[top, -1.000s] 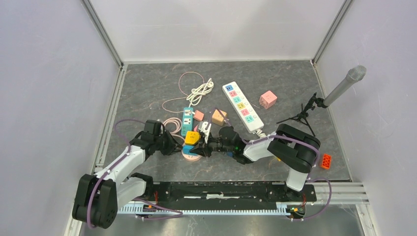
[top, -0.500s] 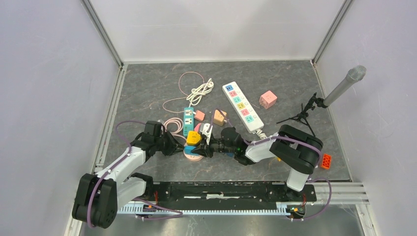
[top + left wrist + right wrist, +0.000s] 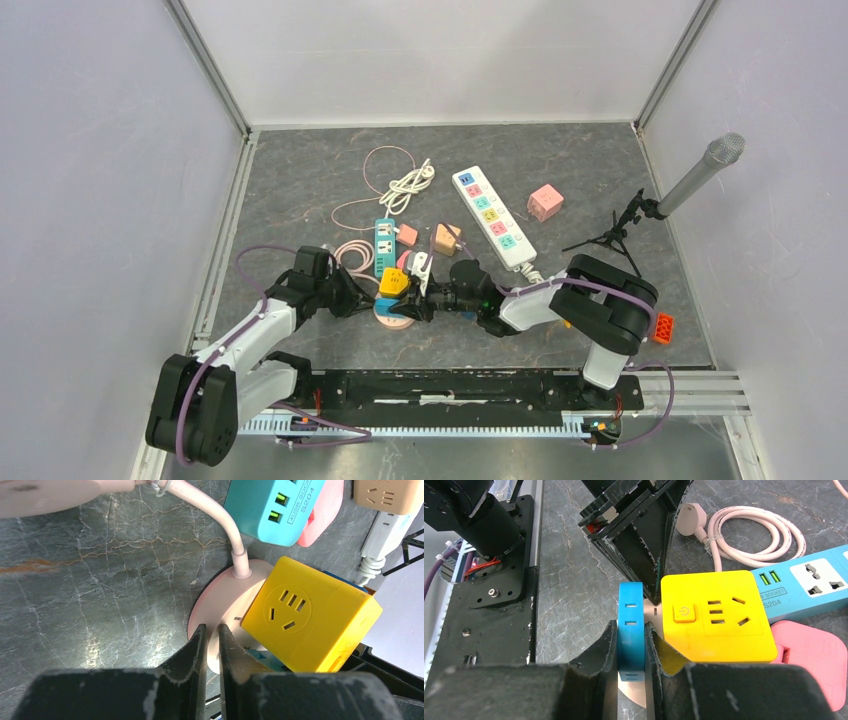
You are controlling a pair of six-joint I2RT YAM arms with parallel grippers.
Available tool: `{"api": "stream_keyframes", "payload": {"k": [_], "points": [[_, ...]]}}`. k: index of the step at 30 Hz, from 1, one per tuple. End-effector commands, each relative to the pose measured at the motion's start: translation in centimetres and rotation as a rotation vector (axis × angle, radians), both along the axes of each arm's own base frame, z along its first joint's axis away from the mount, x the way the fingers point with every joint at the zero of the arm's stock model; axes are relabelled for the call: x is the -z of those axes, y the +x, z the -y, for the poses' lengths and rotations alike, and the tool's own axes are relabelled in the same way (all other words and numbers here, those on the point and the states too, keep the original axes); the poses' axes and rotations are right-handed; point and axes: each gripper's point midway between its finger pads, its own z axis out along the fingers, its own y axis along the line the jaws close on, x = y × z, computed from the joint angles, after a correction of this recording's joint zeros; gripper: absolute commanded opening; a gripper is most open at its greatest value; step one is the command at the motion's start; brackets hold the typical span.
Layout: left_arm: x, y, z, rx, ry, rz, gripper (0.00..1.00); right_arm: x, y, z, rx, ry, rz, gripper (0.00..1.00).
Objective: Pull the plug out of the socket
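Observation:
A round pink socket point(image 3: 393, 319) lies on the grey mat, its cord point(image 3: 220, 525) running off to the far side. A blue plug point(image 3: 630, 607) and a yellow cube adapter point(image 3: 714, 615) stand on its top. My right gripper point(image 3: 630, 626) is shut on the blue plug, a finger on each flat side. My left gripper point(image 3: 210, 628) comes from the opposite side and is shut on the socket's pink rim point(image 3: 220, 600), just beside the yellow cube point(image 3: 312, 622). In the top view both grippers point(image 3: 372, 300) point(image 3: 417, 300) meet at the socket.
A teal USB strip point(image 3: 382, 243), a pink adapter point(image 3: 811, 657) and a tan adapter point(image 3: 445, 238) crowd just behind the socket. Farther back lie a white power strip point(image 3: 490, 215), a coiled white cable point(image 3: 407, 185) and a pink cube point(image 3: 545, 202). A microphone stand point(image 3: 640, 210) is at right.
My left jaws have closed the last bit onto the socket's rim. The right gripper keeps its hold on the blue plug, and neither arm has shifted much.

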Motion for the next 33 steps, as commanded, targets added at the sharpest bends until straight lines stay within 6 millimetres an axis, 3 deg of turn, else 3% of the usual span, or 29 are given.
{"api": "stream_keyframes", "payload": {"k": [1, 4, 10, 15, 19, 26, 33], "points": [[1.7, -2.5, -0.3, 0.024, 0.032, -0.108, 0.15, -6.5, -1.0, -1.4, -0.083, 0.196, 0.095, 0.00], [1.3, -2.4, -0.5, 0.019, 0.038, -0.089, 0.14, -8.3, -1.8, -0.7, -0.127, 0.297, 0.041, 0.00], [1.3, -2.5, -0.5, 0.022, 0.039, -0.089, 0.13, -5.0, -1.5, -1.9, -0.083, 0.103, 0.161, 0.00], [1.4, -2.6, -0.5, 0.022, 0.041, -0.095, 0.13, -5.8, -1.0, -1.5, -0.056, 0.107, 0.208, 0.00], [1.4, -2.6, -0.6, 0.022, 0.042, -0.091, 0.13, -7.9, -1.6, -1.7, -0.109, 0.219, 0.117, 0.00], [1.3, -2.6, -0.7, 0.022, 0.048, -0.087, 0.12, -7.4, -2.2, -3.4, -0.160, 0.200, -0.037, 0.00], [1.4, -2.6, -0.7, 0.023, 0.052, -0.089, 0.12, -6.8, -2.3, -2.9, -0.153, 0.183, -0.040, 0.00]]}}
